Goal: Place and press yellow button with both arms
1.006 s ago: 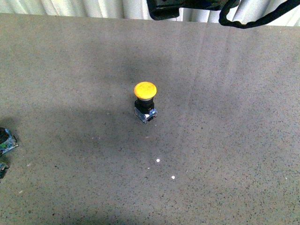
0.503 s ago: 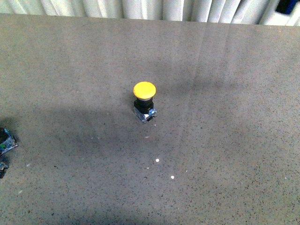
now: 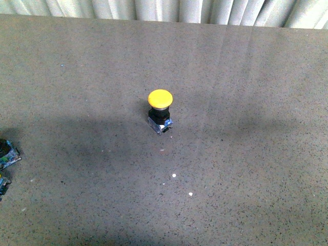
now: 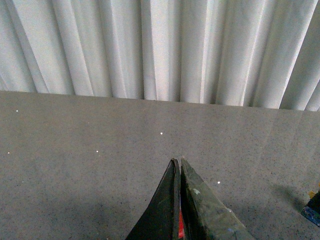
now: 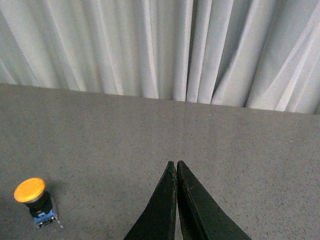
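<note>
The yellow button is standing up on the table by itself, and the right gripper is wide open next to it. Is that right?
Not quite. The yellow button does stand upright and alone on the table, but the right gripper is shut, not wide open. The right wrist view shows its two fingers pressed together, off to one side of the button.

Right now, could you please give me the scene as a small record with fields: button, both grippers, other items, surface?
button: yellow button upright near the table's middle, nothing touching it
left gripper: left gripper shut, empty, above bare table
right gripper: right gripper shut, empty, apart from the button
arms in front view: none visible
other items: dark gadget at the left edge, partly cut off
surface: grey speckled table, white curtain behind
</note>
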